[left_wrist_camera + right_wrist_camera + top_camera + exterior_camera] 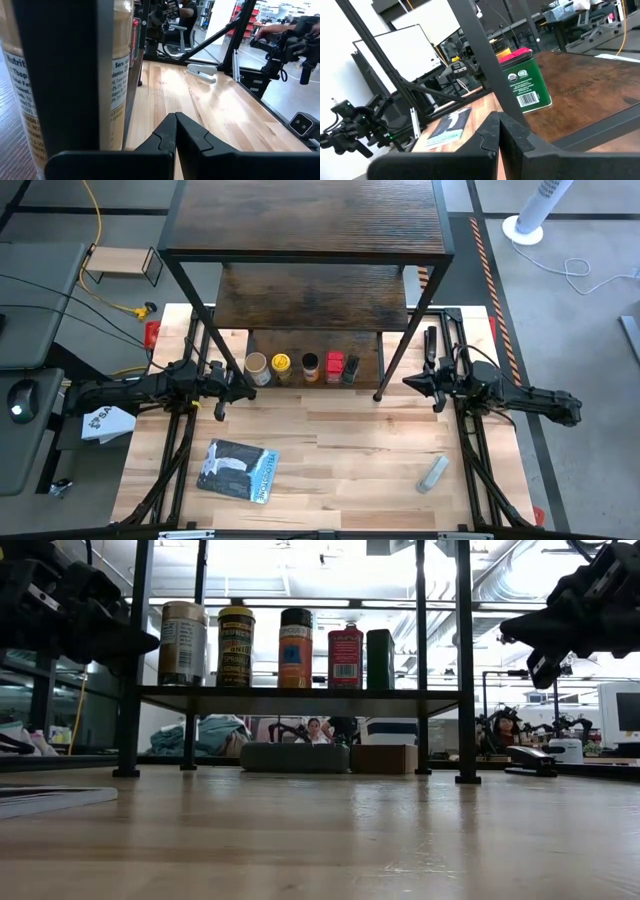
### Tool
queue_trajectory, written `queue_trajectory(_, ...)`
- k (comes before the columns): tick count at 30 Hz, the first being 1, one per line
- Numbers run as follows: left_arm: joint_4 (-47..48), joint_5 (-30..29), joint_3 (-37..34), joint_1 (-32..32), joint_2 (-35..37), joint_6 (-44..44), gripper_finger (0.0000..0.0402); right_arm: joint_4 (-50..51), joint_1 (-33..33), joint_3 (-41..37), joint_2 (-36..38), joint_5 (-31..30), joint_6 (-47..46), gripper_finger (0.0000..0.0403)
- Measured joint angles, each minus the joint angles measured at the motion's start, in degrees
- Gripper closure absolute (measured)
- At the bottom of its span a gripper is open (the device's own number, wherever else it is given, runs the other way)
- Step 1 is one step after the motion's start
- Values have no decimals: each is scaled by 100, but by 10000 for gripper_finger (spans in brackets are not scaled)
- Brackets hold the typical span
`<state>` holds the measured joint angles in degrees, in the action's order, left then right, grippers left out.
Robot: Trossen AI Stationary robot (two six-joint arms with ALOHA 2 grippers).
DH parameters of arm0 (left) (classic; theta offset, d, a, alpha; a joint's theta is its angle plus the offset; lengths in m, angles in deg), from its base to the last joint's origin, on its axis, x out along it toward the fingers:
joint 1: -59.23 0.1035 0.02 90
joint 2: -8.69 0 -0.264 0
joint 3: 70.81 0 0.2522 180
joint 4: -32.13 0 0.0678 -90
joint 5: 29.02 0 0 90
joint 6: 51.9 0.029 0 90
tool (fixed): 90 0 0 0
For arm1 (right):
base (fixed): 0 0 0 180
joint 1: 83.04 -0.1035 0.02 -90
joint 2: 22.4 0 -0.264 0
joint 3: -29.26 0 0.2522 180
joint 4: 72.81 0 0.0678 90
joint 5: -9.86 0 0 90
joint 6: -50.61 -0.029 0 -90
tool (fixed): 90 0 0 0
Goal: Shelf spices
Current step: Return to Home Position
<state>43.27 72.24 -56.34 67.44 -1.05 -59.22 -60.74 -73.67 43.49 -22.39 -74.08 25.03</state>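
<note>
The shelf (305,220) of dark wood-grain boards on a black frame stands at the table's far side. Five spices stand in a row on its lowest board (290,696): a tan-lidded jar (257,365), a yellow-lidded jar (283,365), a brown jar (310,366), a red one (334,366) and a small dark one (350,368), which looks dark green in the right wrist view (525,85). My left gripper (248,383) is shut, just near and left of the tan-lidded jar (117,75). My right gripper (408,383) is shut, right of the row, beyond the shelf's leg.
A flat blue-grey magazine or book and a grey-white stapler (432,473) lie on the near half of the table. The shelf's black leg (378,394) stands between my right gripper and the spices. A small light-wood rack (122,262) sits off the table's far left.
</note>
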Motion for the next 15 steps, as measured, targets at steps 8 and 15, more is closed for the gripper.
queue_trajectory(8,3,0,0,0,0,0,401,-2,0,0,-39,0,6,402)
queue_trajectory(15,-14,-2,0,1,-1,0,401,-2,-2,0,-39,-2,6,402)
